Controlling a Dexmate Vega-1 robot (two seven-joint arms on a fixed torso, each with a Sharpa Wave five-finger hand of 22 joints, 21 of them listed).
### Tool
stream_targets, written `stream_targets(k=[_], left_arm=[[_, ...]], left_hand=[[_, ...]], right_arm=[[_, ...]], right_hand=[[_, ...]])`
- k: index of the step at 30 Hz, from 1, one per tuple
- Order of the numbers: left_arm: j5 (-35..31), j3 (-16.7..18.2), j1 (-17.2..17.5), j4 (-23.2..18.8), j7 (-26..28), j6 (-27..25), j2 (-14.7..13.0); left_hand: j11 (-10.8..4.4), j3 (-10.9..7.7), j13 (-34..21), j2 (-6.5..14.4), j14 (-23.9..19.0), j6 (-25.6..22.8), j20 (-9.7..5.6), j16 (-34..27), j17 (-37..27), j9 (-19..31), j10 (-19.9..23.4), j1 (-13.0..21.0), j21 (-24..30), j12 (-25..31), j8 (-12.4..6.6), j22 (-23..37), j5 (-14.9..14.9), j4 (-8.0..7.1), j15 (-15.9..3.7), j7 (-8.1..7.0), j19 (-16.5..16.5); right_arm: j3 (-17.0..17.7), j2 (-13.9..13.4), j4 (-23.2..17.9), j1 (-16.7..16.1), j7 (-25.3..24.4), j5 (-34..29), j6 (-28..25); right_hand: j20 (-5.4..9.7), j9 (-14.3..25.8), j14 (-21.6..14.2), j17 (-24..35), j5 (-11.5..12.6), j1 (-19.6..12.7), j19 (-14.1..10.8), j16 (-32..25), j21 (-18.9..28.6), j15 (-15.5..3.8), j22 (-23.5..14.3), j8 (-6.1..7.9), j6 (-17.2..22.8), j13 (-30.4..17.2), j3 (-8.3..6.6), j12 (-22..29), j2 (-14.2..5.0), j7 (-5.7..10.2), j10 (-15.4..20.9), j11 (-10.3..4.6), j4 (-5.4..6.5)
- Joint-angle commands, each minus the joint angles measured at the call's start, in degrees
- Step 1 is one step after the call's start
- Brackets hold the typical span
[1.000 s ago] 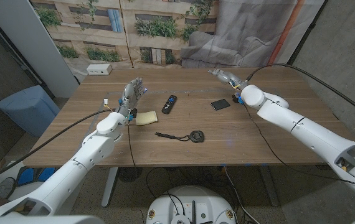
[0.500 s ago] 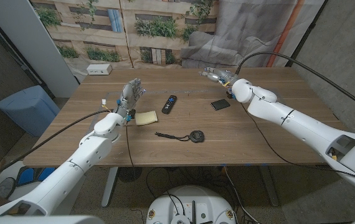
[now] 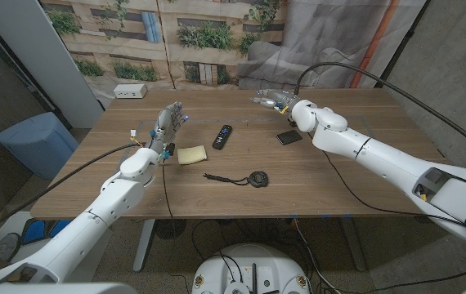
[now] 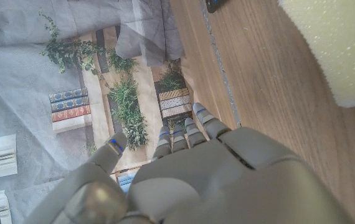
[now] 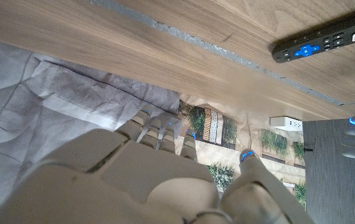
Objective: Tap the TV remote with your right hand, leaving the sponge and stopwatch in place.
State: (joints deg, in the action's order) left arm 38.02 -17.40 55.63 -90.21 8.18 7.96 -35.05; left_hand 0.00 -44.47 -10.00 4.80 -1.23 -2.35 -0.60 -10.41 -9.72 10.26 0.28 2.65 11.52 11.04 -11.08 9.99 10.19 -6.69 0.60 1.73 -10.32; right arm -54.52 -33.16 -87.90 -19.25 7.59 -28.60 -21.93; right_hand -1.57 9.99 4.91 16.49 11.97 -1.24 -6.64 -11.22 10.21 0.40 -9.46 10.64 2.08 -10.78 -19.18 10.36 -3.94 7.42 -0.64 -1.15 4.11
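Right hand [image 3: 271, 99] up over the far part of the wooden table [image 3: 315, 175], fingers spread and holding nothing, well short of the TV remote [image 3: 222, 136]. From the right wrist view, same story: back of the right hand [image 5: 165, 180] with fingers reaching out loosely apart, nothing between them, and the black TV remote [image 5: 327, 40] with its blue buttons lying on the wood off to one side, not touched. Remote lying flat near the middle of the table, roughly lengthwise toward the far edge. Yellow sponge [image 3: 192, 154] just beside it on the robot's left, a small gap between the two. Stopwatch [image 3: 257, 178] nearer the front edge, its black cord trailing toward the left, apart from both remote and sponge. Small dark flat object [image 3: 289, 136] on the robot's right of the remote, close under the right forearm; can't tell what it is. Left hand [image 3: 170, 121] raised beside the sponge, fingers up and apart, gripping nothing. Left wrist view agrees: left hand [image 4: 184, 180] with fingers loosely spread, a corner of the sponge [image 4: 342, 46] on the wood near it, not in contact. White power strip [image 3: 130, 91] sitting at the far left corner of the table. Blue bin [image 3: 35, 140] on the floor past the table's left side.
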Motion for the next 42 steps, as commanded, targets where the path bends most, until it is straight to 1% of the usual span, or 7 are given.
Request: stream_targets(k=[1,8,15,18,24,31,42], left_arm=[[-0.43,-0.41,-0.56,1.18,-0.89,1.13,0.36],[-0.80,-0.16,-0.23,0.97,-0.63,1.38,-0.04],[-0.91,-0.17,-0.38,1.37,-1.26,2.02,-0.03],[-1.06,-0.21,-0.40,1.48,-1.39,2.20,-0.08],[-1.05,-0.22,-0.29,1.76,-1.89,2.59,-0.16],[-0.68,-0.17,-0.31,2.24,-2.89,3.12,-0.19],[-0.09,-0.05,-0.89,3.45,-5.07,3.67,-0.68]], left_hand=[[-0.22,-0.02,-0.30,5.71,-0.25,-0.44,-0.24,-0.03,-0.18,0.23,0.15,0.32,0.17,0.03,0.11,0.21,-0.02,0.35,-0.13,-0.19,-0.41],[-0.23,-0.02,-0.31,5.79,-0.26,-0.49,-0.27,-0.03,-0.20,0.23,0.22,0.35,0.17,0.04,0.10,0.21,-0.02,0.36,-0.15,-0.16,-0.42],[-0.33,-0.11,-0.31,5.80,-0.58,-0.79,-0.24,-0.11,-0.17,0.24,0.54,0.42,0.23,0.13,-0.01,0.21,0.00,0.41,-0.20,-0.15,-0.61],[-0.38,-0.12,-0.31,5.81,-0.63,-0.87,-0.26,-0.13,-0.18,0.24,0.55,0.41,0.25,0.12,-0.03,0.21,0.00,0.38,-0.19,-0.16,-0.68],[-0.34,-0.19,-0.31,5.83,-0.82,-0.97,-0.21,-0.17,-0.19,0.24,0.67,0.43,0.30,0.14,-0.05,0.21,0.01,0.36,-0.23,-0.14,-0.83],[-0.38,-0.26,-0.31,5.85,-0.86,-0.96,-0.23,-0.15,-0.20,0.24,0.68,0.43,0.31,0.11,-0.03,0.21,0.02,0.31,-0.24,-0.15,-0.88],[-0.36,-0.29,-0.32,5.89,-0.88,-1.03,-0.24,-0.13,-0.22,0.25,0.80,0.47,0.31,0.11,-0.03,0.22,0.01,0.32,-0.23,-0.26,-0.93]], right_arm=[[-2.73,3.31,4.73,3.34,2.88,-3.83,4.90],[-3.83,4.63,7.02,3.78,1.57,-5.65,8.01],[-4.68,5.75,8.46,3.94,2.14,-6.72,9.41],[-5.04,6.32,9.46,3.97,1.88,-7.08,10.16],[-5.79,7.43,10.57,4.16,2.85,-7.86,9.58],[-6.98,8.75,12.68,4.96,3.29,-8.51,10.36],[-8.10,11.12,17.04,5.66,2.51,-7.74,12.33]], right_hand=[[0.05,0.19,1.10,0.09,-0.27,0.54,0.75,-0.04,-0.05,0.32,-0.25,0.44,0.98,-0.08,0.45,-0.45,-0.73,0.48,-1.79,-0.17,0.24],[0.04,0.20,2.62,0.10,-0.25,0.58,1.74,-0.01,0.06,0.45,-0.27,0.10,0.59,-0.04,0.73,-0.75,-0.94,1.12,-5.56,-0.82,0.51],[0.09,0.17,3.76,0.11,-0.20,0.51,2.56,0.09,0.01,0.45,-0.27,0.16,0.86,0.01,0.80,-0.66,-1.25,1.82,-7.23,-1.37,0.67],[0.03,0.16,4.31,0.14,-0.19,0.57,2.89,0.15,0.00,0.54,-0.28,0.12,0.85,0.02,0.84,-0.60,-1.37,1.92,-7.75,-1.27,0.80],[-0.02,0.12,4.97,0.16,-0.14,0.53,3.72,0.05,-0.03,0.10,-0.28,0.14,1.21,0.07,0.93,-0.31,-1.54,3.30,-8.33,-2.03,0.98],[-0.06,0.07,6.78,0.28,-0.02,0.91,5.96,0.10,-0.23,0.88,-0.31,-0.29,-0.07,0.12,1.04,-0.19,-2.12,4.84,-9.66,-1.91,1.83],[-0.10,0.08,8.08,0.43,0.06,1.22,7.15,-0.08,0.02,0.71,-0.33,0.48,2.33,0.17,1.47,0.02,-2.23,5.02,-10.38,-2.04,2.81]])
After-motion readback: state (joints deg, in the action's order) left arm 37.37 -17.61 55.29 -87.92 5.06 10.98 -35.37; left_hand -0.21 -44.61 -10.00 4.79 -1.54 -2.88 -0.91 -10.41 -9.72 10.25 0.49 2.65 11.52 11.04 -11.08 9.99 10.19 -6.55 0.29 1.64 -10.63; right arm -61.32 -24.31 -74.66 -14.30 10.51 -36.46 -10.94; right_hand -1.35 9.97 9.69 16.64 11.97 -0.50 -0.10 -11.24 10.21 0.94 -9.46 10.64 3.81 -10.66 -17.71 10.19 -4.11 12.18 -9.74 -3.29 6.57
